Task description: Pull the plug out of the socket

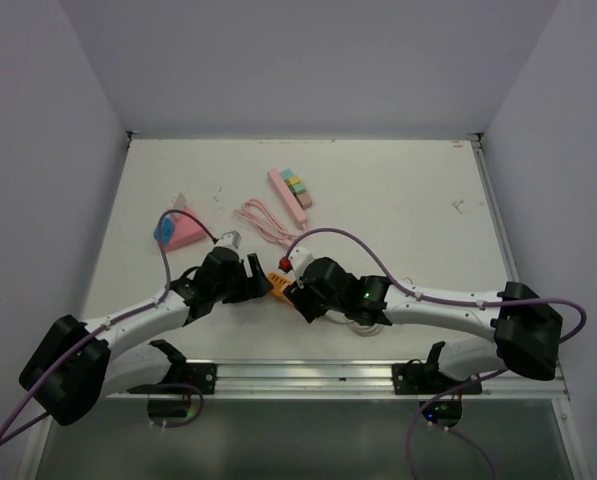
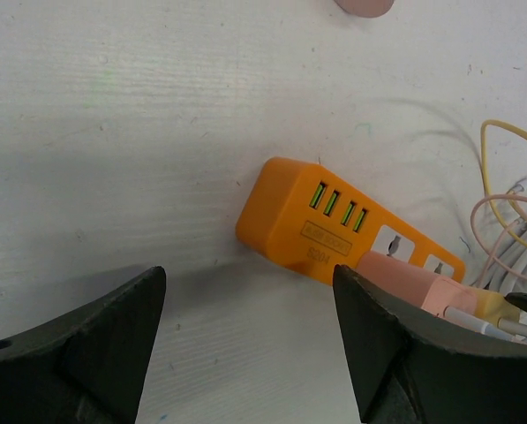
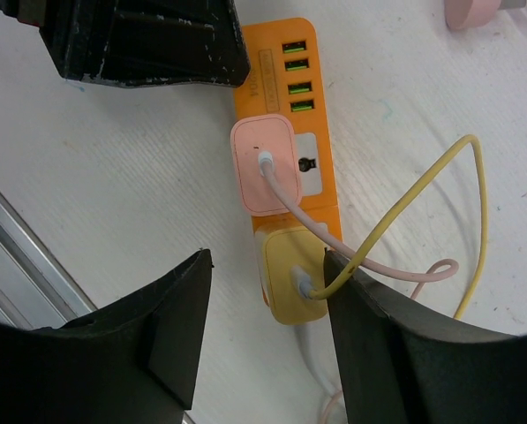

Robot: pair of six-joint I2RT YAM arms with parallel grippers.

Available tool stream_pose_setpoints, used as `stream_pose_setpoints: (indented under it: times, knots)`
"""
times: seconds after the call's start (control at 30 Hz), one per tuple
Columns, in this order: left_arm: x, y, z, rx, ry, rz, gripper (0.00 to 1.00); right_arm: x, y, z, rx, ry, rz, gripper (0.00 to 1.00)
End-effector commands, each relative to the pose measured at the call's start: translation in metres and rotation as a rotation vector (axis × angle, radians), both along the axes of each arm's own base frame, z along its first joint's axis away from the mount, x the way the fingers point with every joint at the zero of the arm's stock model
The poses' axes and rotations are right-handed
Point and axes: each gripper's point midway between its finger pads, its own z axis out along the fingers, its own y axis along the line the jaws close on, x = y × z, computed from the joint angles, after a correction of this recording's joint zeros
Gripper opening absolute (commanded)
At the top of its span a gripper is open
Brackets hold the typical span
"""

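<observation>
Two sets of jaws are held spread, grasping nothing. The yellow plug (image 3: 289, 283) is seen between the right jaws, seated in the orange socket strip (image 3: 276, 84) beside the pink plug (image 3: 265, 163). The left jaws are faced at the strip's end. A coiled pink cable (image 1: 263, 218) is noted farther up the bench (image 1: 398, 200).

Pink plug (image 2: 406, 276) on orange socket (image 2: 305, 223)

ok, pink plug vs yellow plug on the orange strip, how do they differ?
Pink plug sits beside the USB ports on the orange strip; yellow plug sits at its other end. Pink plug carries a pink cable, yellow plug a yellow cable. Both square, both seated.
</observation>
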Motion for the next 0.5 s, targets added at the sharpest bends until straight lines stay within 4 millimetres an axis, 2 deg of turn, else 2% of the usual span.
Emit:
stream_pose_setpoints:
  times: [0.0,0.1,0.47]
  knots:
    - [0.018,-0.001,0.01,-0.007,-0.07,0.053,0.8,0.002,0.003,-0.006,0.005,-0.008,-0.004,0.57]
    - [0.028,-0.005,0.015,-0.023,-0.107,0.063,0.76,0.002,0.0,-0.012,-0.017,-0.008,-0.005,0.55]
    - [0.037,-0.017,0.007,-0.03,-0.096,0.039,0.72,0.003,-0.006,-0.024,-0.059,-0.011,-0.013,0.55]
